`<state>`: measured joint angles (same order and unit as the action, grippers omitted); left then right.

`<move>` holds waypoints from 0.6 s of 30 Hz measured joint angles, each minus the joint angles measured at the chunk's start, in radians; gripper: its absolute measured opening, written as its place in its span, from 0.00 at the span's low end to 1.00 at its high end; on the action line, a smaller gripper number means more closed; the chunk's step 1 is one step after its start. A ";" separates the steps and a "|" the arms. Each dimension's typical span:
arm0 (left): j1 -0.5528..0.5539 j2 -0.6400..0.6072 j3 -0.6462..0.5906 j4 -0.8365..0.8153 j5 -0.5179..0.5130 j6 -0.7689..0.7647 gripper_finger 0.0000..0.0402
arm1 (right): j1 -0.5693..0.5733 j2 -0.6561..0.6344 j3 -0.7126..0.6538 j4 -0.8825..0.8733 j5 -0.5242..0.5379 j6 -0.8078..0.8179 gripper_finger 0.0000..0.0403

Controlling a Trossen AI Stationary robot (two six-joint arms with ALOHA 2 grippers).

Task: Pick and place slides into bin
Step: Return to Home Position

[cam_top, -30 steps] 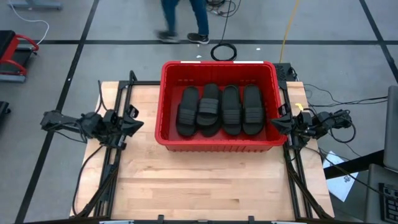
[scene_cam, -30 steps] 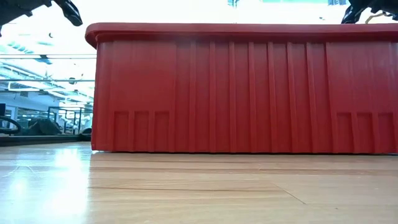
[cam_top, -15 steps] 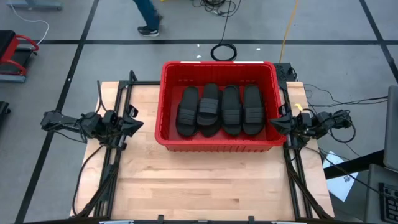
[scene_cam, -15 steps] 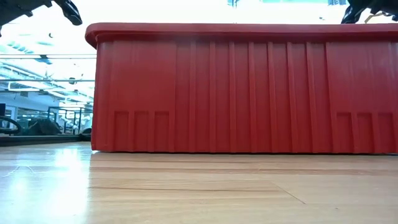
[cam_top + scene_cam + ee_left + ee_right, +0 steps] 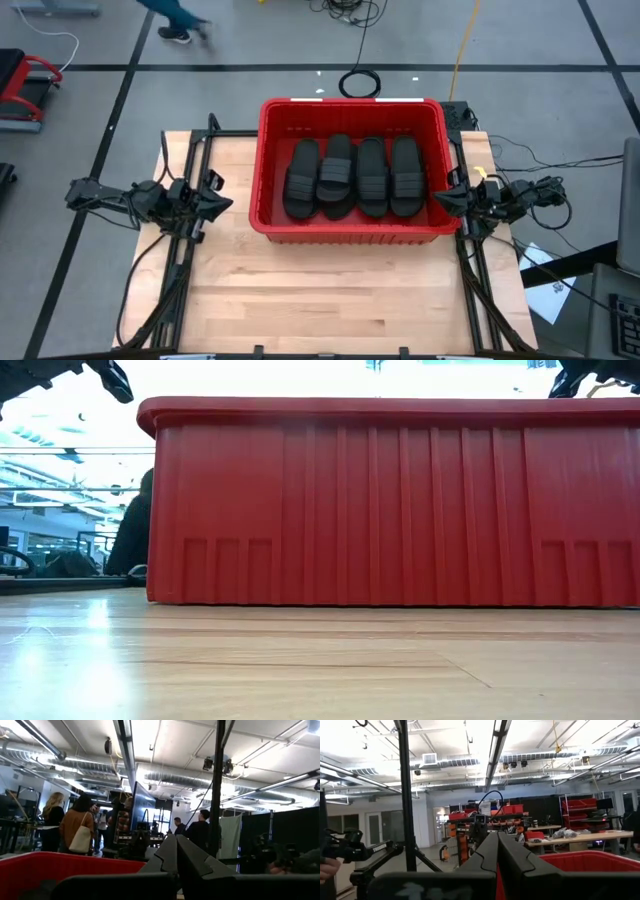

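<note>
While both arms hang drawn back at the two sides of the table (image 5: pixel 330 290), the bin (image 5: pixel 350 233) stands between them on the far half of the wooden top. The slides (image 5: pixel 372 178) lie inside it, side by side, their lengths running from the near wall to the far wall. Four black tops show from above; whether others lie beneath them cannot be told. The left gripper (image 5: pixel 215 203) is outside the bin, near its left wall but apart from it, its tips pointing toward the red side. In the left wrist view its two fingers (image 5: pixel 190 857) are pressed together with nothing between them, and a strip of the bin's rim shows beyond them. The right gripper's tips reach over the bin's right rim, also pointing inward. Whether it touches the rim cannot be told. In the right wrist view its fingers (image 5: pixel 512 855) likewise meet at a point, empty. So the slides lie lower than both grippers and between them, walled off by the bin's sides. From table height the bin's ribbed front wall fills the low view, with a dark finger tip above each upper corner. A person (image 5: pixel 175 20) crosses the floor beyond the table.
</note>
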<state>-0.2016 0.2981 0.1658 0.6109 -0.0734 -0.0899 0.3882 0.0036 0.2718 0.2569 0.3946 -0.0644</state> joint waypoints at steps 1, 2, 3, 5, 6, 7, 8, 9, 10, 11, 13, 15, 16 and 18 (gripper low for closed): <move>0.000 0.000 0.000 0.000 -0.002 0.001 0.01 | 0.000 0.000 0.000 0.000 0.000 0.001 0.00; 0.000 0.000 0.000 0.001 -0.002 0.009 0.02 | 0.000 0.000 0.000 0.000 -0.002 0.001 0.00; 0.000 0.001 0.000 0.001 -0.002 0.015 0.02 | 0.000 0.000 0.000 0.000 -0.003 0.003 0.00; 0.000 0.002 0.000 -0.003 -0.002 0.017 0.03 | 0.000 0.000 0.000 0.000 -0.003 0.003 0.00; 0.000 0.002 0.000 -0.003 -0.002 0.017 0.03 | 0.000 0.000 0.000 0.000 -0.003 0.000 0.00; 0.000 0.002 0.000 -0.003 -0.002 0.017 0.04 | 0.000 0.000 0.000 0.000 -0.003 -0.001 0.00; 0.000 0.002 0.000 -0.003 -0.003 0.017 0.04 | 0.000 0.000 0.000 0.000 -0.003 -0.001 0.00; 0.000 0.002 0.000 -0.003 -0.003 0.017 0.04 | 0.000 0.000 0.000 0.000 -0.003 0.000 0.00; 0.000 0.002 0.000 -0.003 -0.003 0.016 0.04 | 0.000 0.000 0.000 0.000 -0.003 0.000 0.00; 0.000 0.002 0.000 -0.003 -0.003 0.016 0.04 | 0.000 0.000 0.000 0.000 -0.003 0.000 0.00; 0.000 0.002 0.000 -0.003 -0.003 0.016 0.03 | 0.000 0.000 0.000 0.000 -0.003 -0.001 0.00; 0.000 0.002 0.000 -0.003 -0.003 0.016 0.02 | 0.000 0.000 0.000 0.000 -0.003 -0.001 0.00; 0.000 0.002 0.000 -0.003 -0.004 0.016 0.02 | 0.000 0.000 0.000 0.000 -0.003 -0.001 0.00; 0.000 0.002 0.000 -0.003 -0.004 0.016 0.01 | 0.000 0.000 0.000 0.000 -0.003 -0.001 0.00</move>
<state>-0.2016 0.3000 0.1659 0.6079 -0.0772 -0.0742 0.3882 0.0036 0.2718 0.2565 0.3912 -0.0650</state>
